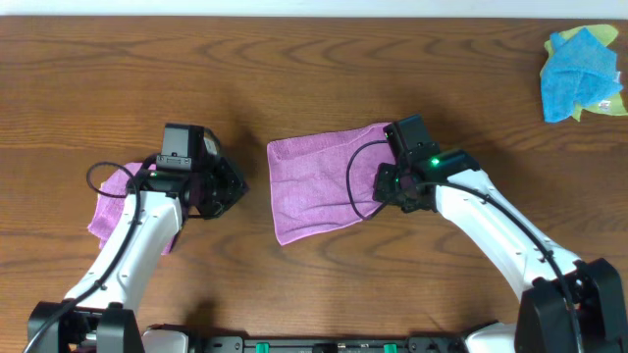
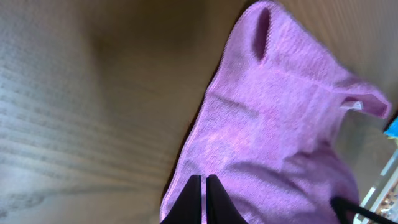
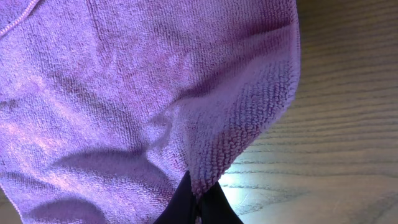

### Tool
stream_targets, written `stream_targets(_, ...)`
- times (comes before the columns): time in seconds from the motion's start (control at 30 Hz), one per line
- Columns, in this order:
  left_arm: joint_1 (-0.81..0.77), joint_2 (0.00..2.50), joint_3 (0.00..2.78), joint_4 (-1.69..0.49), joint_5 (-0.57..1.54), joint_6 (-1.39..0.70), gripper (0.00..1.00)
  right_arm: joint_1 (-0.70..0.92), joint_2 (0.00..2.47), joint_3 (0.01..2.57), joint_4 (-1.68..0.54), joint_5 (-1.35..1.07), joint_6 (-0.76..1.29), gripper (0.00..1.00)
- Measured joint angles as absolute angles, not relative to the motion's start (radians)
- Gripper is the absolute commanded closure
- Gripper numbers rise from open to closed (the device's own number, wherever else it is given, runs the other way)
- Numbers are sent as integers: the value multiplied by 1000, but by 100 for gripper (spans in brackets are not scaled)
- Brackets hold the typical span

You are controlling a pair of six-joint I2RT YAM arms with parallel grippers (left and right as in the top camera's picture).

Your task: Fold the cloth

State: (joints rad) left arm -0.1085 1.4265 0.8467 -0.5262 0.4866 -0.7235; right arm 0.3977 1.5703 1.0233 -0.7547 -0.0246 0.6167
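Right gripper (image 3: 198,199): dark fingers closed, pinching a raised fold of the cloth (image 1: 314,186) near its right hem.
Left gripper (image 2: 204,200): dark fingers pressed tip to tip; seen from overhead it stands apart from the cloth's left hem, with bare wood between.
Cloth: purple-magenta, nubbly looped pile, stitched hem, roughly rectangular. It lies mid-table, mostly flat, with one corner curled up and a small white label (image 2: 351,106) at an edge.
Table (image 1: 294,69): brown wood with a strong grain.
Second purple cloth (image 1: 110,211): rumpled, under the left arm.
Blue cloth (image 1: 574,83): crumpled, at the far right corner, touching a yellow-green cloth (image 1: 599,110).
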Motion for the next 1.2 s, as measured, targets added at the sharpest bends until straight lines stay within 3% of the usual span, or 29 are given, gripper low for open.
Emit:
stream_targets(0.13,-119,1427,848,-631,482,-742,93,398,1570,1023,-754,-23,617,99)
stream_targets(0.27,-120,1427,836,-642,501,-790,86,398,1570,1023,-754,-22,617,99)
stream_targets(0.53,-120,1385,656,-495,635,-865,81,398,1570,1023,-753,-21,616,99)
stream_targets(0.6,-120,1337,583,-402,666,-895,77,398,1570,1023,-753,-21,613,99)
stream_targets(0.8,-121,1210,453,-194,730,-971,50,398,1570,1023,-752,-21,602,99)
stream_targets(1.2,-148,1198,274,31,771,-1119,28,398,1570,1023,-749,-18,591,99)
